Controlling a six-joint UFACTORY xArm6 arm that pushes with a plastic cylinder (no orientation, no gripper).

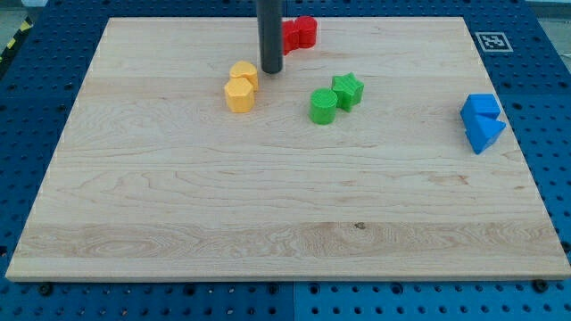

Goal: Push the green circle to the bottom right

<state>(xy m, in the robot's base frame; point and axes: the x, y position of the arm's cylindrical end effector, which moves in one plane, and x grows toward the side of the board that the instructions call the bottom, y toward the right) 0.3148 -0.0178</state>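
Tip: my tip [271,70] is down on the board [268,223], upper middle of frame; bare rod, nothing grasped, touching no block.
Yellow: two yellow blocks [241,86] just left of the tip, touching each other, near but apart from it.
Red: red block [300,33] just upper right of the rod, partly hidden behind it.
Green circle: green circle [323,105] right of and below the tip, well apart, touching the green star [348,90] at its upper right.
Blue: blue cube [481,107] and blue triangle [484,134] at right edge, touching.
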